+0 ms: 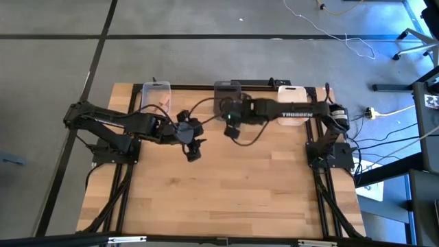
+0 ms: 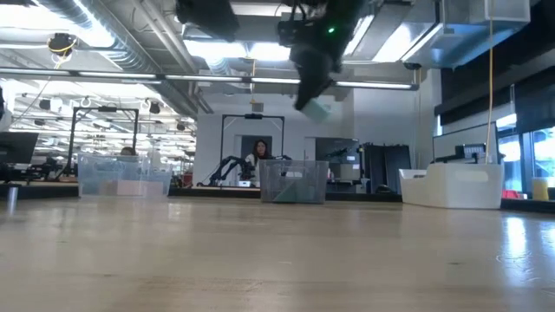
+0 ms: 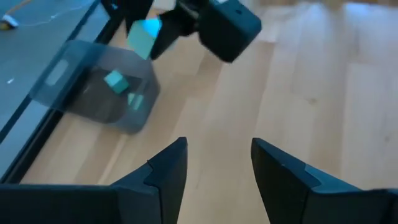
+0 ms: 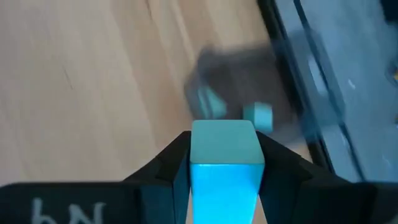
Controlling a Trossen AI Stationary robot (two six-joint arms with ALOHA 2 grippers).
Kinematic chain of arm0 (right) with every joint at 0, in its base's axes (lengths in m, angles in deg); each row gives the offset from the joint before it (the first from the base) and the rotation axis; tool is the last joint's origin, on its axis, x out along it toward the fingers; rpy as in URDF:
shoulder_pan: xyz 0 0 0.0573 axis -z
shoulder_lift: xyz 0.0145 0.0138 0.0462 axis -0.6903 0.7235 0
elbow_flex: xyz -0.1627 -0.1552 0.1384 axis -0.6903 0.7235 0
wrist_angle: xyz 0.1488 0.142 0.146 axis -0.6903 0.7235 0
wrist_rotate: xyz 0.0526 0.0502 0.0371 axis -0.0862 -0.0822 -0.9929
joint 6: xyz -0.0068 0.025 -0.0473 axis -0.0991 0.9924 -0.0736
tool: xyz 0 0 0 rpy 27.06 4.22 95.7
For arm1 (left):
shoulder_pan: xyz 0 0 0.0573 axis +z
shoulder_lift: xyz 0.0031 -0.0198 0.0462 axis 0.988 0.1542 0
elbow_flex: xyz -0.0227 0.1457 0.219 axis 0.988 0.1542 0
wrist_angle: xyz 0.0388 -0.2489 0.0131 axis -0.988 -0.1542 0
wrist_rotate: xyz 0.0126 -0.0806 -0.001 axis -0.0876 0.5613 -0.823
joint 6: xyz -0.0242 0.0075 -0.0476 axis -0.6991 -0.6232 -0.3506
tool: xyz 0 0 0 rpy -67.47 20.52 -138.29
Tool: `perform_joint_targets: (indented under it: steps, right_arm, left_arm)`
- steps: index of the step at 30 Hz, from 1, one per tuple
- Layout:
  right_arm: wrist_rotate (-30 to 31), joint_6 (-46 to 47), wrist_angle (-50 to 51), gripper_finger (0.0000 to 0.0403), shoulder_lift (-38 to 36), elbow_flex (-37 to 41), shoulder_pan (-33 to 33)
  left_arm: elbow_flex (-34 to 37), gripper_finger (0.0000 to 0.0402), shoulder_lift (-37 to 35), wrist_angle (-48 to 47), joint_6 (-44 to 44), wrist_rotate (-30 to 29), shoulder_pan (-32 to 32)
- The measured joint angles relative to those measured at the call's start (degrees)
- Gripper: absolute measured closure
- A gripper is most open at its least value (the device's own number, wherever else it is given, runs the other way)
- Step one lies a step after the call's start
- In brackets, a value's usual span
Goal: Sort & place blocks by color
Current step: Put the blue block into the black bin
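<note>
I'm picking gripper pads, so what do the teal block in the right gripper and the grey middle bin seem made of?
The teal block, clamped in the right gripper, looks like painted wood or plastic: flat, even colour, matte faces, crisp edges. Which one, I cannot tell. The middle bin looks like thin smoky translucent plastic: two teal blocks show through its wall.

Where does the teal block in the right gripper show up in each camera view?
High view: not visible; the right gripper hides it.
Low view: teal block hangs from that gripper, top centre, above the grey bin.
Left wrist view: top left, above the bin.
Right wrist view: bottom centre, clamped between the fingers.
Shared landmark: the grey bin holding two teal blocks.
</note>
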Motion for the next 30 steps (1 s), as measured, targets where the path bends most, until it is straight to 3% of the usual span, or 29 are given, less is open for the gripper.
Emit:
perform_joint_targets:
  steps: [4,7,16,30]
  right_arm:
    - [-7.4,-5.5,-10.1,0.0268,0.4,0.8,5.8]
    - [-9.3,-7.4,-13.8,0.0268,1.7,0.9,9.9]
    - [-18.2,-12.1,-17.2,0.0268,9.5,0.9,20.1]
    - [-25.3,-13.3,-17.9,0.0268,15.9,0.9,23.1]
  left_arm:
    - [0.0,0.0232,-2.0,-0.8,-1.9,-1.9,0.0]
    - [0.2,0.0232,-3.8,-2.5,-3.4,-1.9,0.0]
    - [0.3,0.0232,-6.2,-3.2,-5.9,-2.2,0.3]
    - [0.2,0.0232,-6.2,-2.7,-7.4,-3.0,0.3]
